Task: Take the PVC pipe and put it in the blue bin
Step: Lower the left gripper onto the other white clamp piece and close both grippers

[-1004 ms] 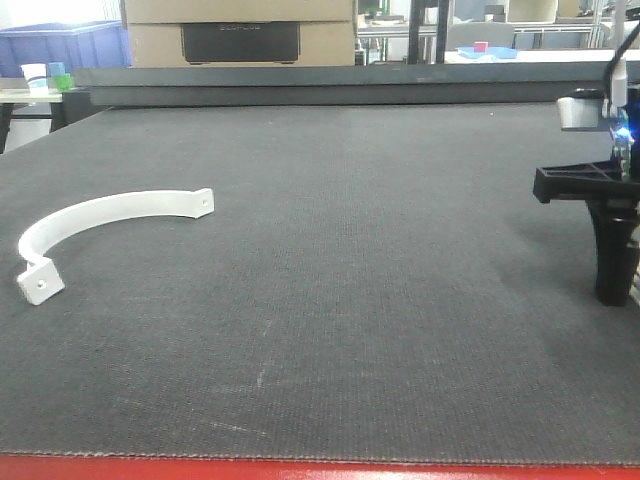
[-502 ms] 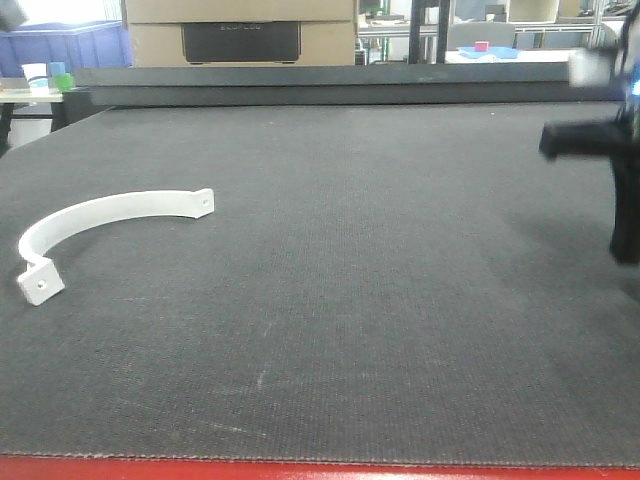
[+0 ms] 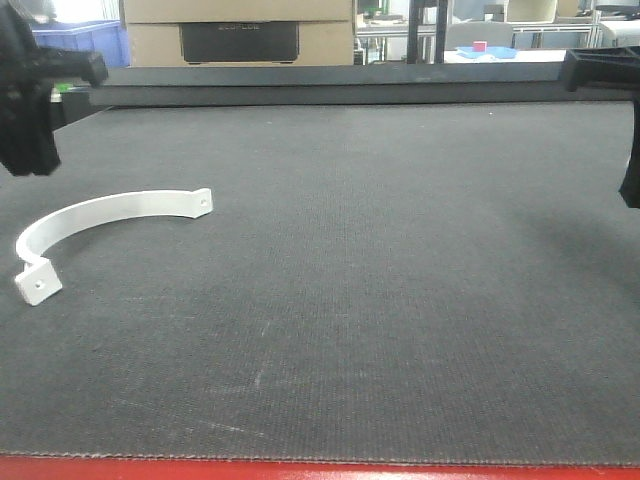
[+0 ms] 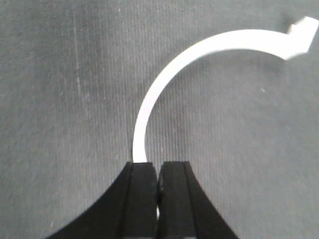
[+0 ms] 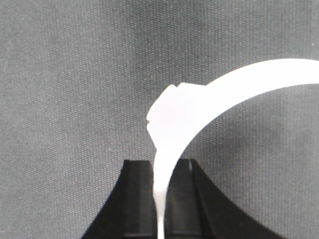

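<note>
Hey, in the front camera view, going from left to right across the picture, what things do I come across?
The left pincer at the left edge → white curved strap on the mat → cardboard box at the back → blue tray with a pink block, far back → right pincer at the right edge.

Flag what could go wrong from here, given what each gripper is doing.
1. The right gripper is shut on a curved white strap, a pipe piece; it may fall before it gets binned.
2. The left gripper, shut, hangs over another strap on the mat and might go for it. Both straps are PVC pipe.
</note>
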